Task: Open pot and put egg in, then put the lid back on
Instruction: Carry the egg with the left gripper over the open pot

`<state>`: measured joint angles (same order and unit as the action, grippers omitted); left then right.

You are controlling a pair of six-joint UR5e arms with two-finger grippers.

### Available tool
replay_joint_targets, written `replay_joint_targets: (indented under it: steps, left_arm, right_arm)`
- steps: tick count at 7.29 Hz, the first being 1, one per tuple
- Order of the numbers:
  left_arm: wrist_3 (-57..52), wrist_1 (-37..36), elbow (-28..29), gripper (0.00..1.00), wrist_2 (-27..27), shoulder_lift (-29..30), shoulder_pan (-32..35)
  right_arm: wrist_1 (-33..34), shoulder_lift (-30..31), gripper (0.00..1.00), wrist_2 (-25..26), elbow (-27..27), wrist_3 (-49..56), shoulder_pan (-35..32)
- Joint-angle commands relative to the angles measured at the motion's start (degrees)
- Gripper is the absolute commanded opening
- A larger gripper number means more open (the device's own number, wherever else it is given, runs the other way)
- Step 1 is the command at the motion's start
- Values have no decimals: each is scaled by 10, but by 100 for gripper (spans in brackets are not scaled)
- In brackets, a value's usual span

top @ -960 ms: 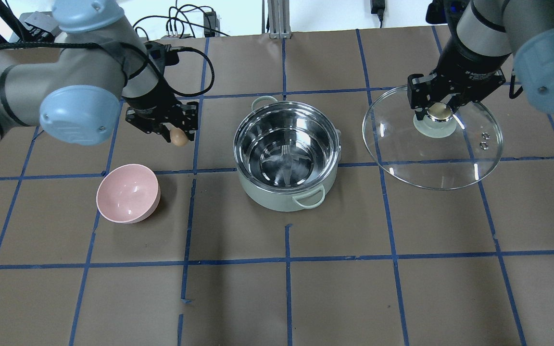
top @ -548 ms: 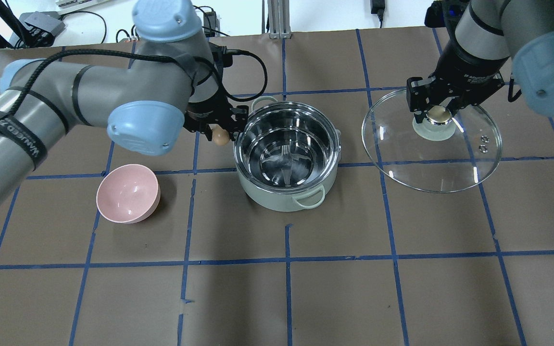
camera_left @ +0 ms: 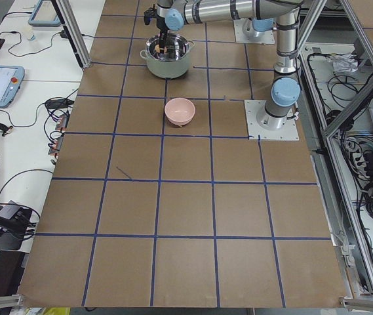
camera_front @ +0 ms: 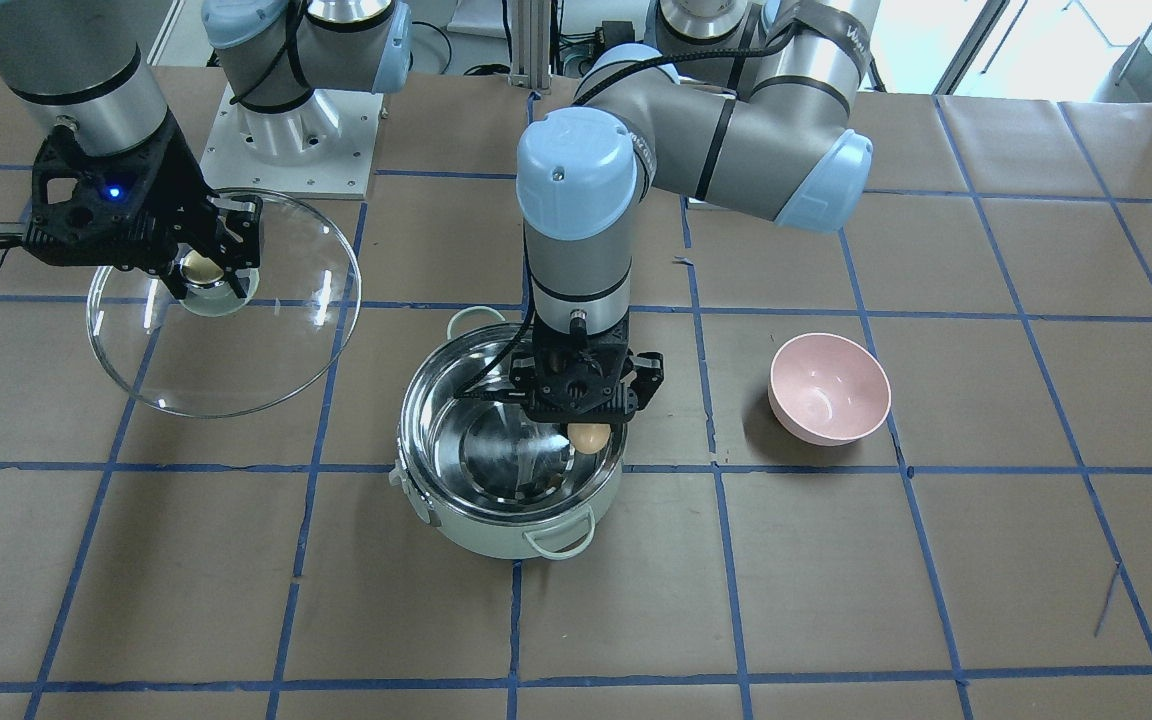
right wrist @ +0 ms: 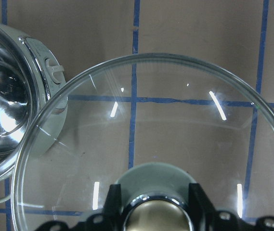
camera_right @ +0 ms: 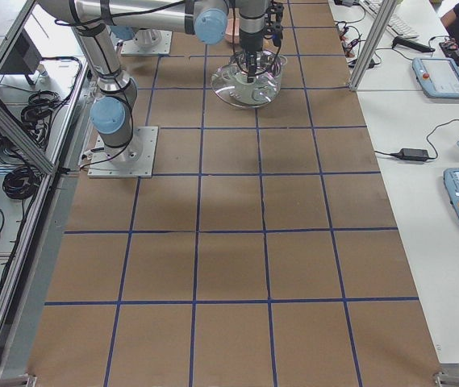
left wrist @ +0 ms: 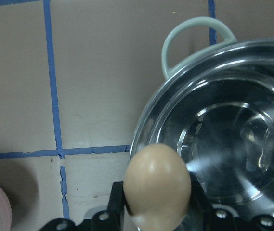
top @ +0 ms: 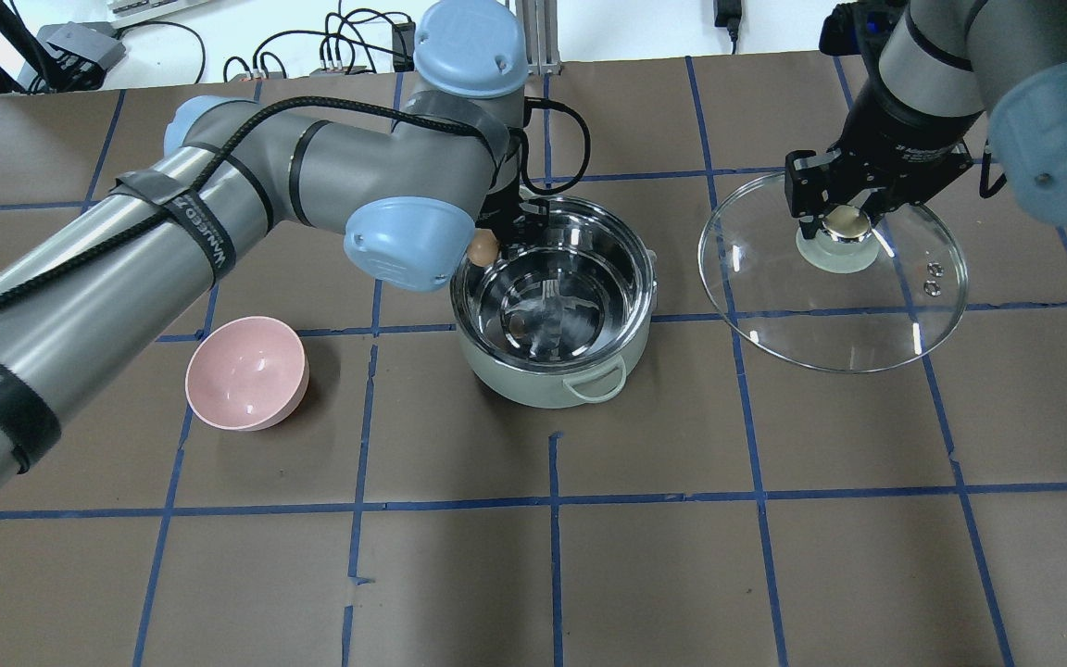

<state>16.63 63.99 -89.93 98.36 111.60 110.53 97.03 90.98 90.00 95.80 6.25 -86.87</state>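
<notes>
The mint-green pot (top: 547, 384) stands open mid-table, its steel inside empty; it also shows in the front view (camera_front: 481, 535) and the left wrist view (left wrist: 233, 139). My left gripper (top: 485, 248) is shut on the tan egg (top: 483, 247) and holds it above the pot's rim on the robot's-left side; the egg shows in the front view (camera_front: 590, 437) and the left wrist view (left wrist: 157, 185). My right gripper (top: 844, 220) is shut on the knob of the glass lid (top: 830, 315), held above the table right of the pot; the lid shows in the front view (camera_front: 266, 340) and the right wrist view (right wrist: 141, 139).
A pink bowl (top: 246, 372) sits empty on the table left of the pot, also in the front view (camera_front: 829, 388). Brown paper with blue tape lines covers the table. Cables and boxes lie beyond the far edge.
My left arm has carried the egg rightward from near the bowl to over the pot's rim. My right gripper with the lid has stayed almost still.
</notes>
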Motion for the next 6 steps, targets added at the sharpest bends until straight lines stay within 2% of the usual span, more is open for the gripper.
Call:
replay_joint_targets:
  steps: [1,6]
  left_arm:
    - [16,-21,-10,16,23,26,18]
    - [6,-39,-30,18,44,44,35]
  right_arm:
    - [3,0,43,-2,11,-1,0]
    - [7,1,43,-2,16,0,0]
